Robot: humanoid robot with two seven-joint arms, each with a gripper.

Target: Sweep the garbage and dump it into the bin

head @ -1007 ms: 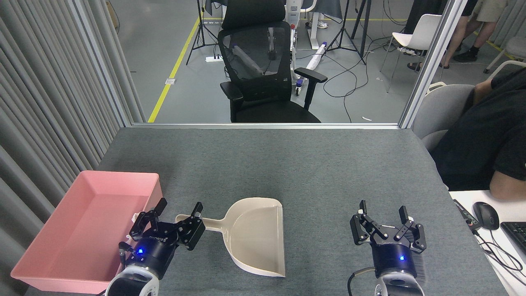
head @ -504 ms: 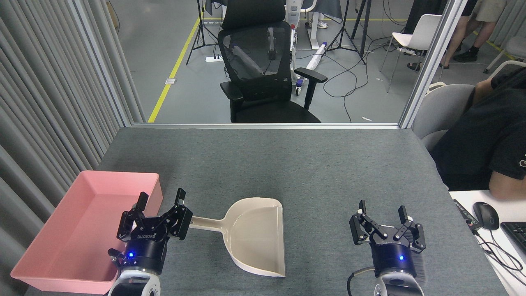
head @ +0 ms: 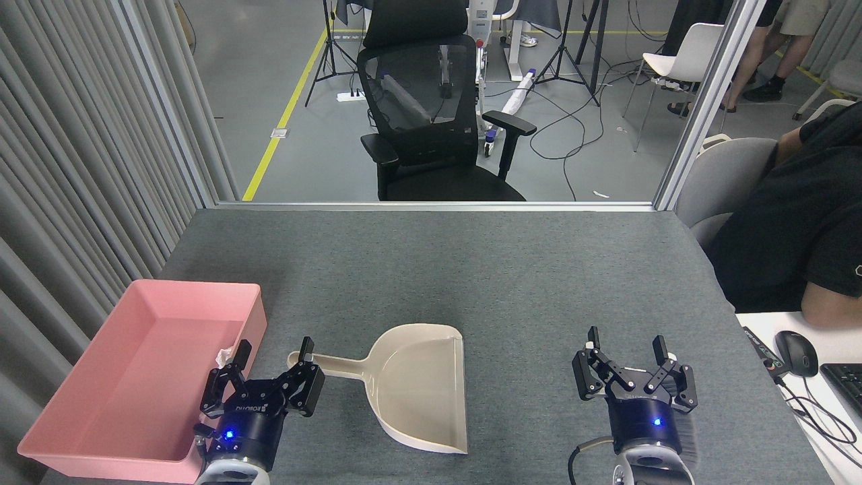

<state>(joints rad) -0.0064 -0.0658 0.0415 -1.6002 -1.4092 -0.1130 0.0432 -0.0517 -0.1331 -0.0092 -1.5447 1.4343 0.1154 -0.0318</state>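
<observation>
My left hand (head: 273, 367) hovers over the grey table (head: 471, 269), its fingers spread wide and gripping nothing. It sits between the pink bin (head: 135, 377) on its left and the end of the beige dustpan's (head: 411, 384) handle on its right; in the image the right finger's tip overlaps that handle's end, though I cannot tell whether they touch. The dustpan lies flat on the table, handle pointing toward my left hand, its open mouth facing right.

A small bit of white garbage (head: 222, 356) shows inside the bin against its right wall, just behind my left finger. I can make out only this one wad.

My right hand (head: 630, 360) hangs over the table well to the right of the dustpan, fingers also spread apart and empty.

At the table's right edge sits a person (head: 794, 229) in a black shirt.
</observation>
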